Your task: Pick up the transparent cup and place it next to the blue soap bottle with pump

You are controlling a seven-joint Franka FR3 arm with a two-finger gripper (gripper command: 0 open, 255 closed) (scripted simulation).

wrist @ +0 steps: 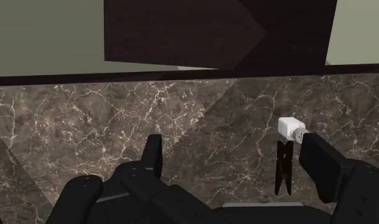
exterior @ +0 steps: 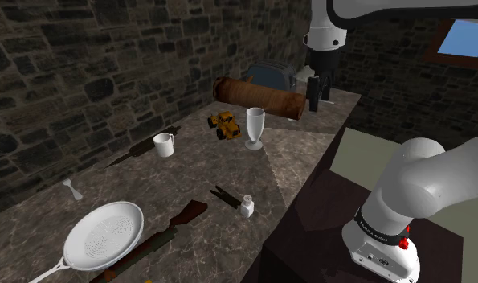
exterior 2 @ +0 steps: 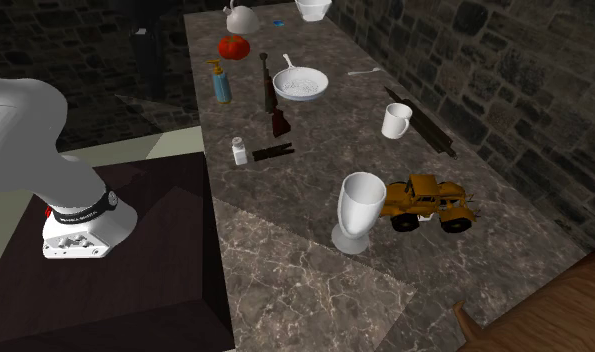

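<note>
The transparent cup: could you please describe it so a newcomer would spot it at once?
On the dark marble counter, find the yellow toy truck. The cup stands upright beside it, pale and footed like a goblet; the white mug nearby has a handle instead.

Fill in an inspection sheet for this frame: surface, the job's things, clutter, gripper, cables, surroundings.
Surface: dark marbled countertop, crowded with objects.
Job's things: pale stemmed cup upright beside a yellow toy truck; blue soap bottle upright far along the counter, near a red tomato.
Clutter: white mug, white pan, rifle-like piece, clothespin, small white shaker, brown cylinder.
Gripper: gripper open, empty, raised above the counter, apart from the cup.
Cables: nothing seen.
Surroundings: stone walls; dark stand beside the counter.
</note>
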